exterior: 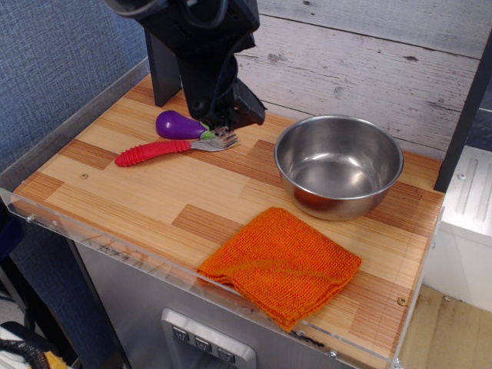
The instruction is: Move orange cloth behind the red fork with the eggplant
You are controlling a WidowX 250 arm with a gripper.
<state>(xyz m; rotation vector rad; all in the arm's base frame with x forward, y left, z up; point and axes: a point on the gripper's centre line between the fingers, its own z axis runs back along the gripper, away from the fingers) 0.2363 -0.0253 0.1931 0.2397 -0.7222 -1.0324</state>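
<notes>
Counter (154, 188): a wooden top of light and darker planks, edged at the front and left by a clear plastic lip; it carries all 4 loose things.
Back wall (369, 54): whitewashed horizontal boards behind the counter, with blue textured panelling to the left.
Robot arm (201, 42): black, reaching down from the top edge over the counter's back-left part, in front of a dark upright post.
Steel bowl (338, 165): round and shiny, upright on the right half of the counter, near the back; nothing visible inside but reflections.
Orange cloth (282, 264): a folded, coarse-textured square lying flat at the front right, its near corner reaching over the clear front lip; just in front of the steel bowl, well apart from the fork and eggplant.
Red fork (173, 147): lies flat at the back left, ribbed red handle pointing front-left, silver tines pointing right toward the bowl.
Eggplant (178, 124): glossy purple with a green cap, lying on its side just behind the fork's handle, cap end toward the right, close to the fork.
End effector (223, 129): well above the fork's tines and the eggplant's cap end; its fingers are dark and crowded together against the arm, so I cannot tell whether they are spread or pressed together.
</notes>
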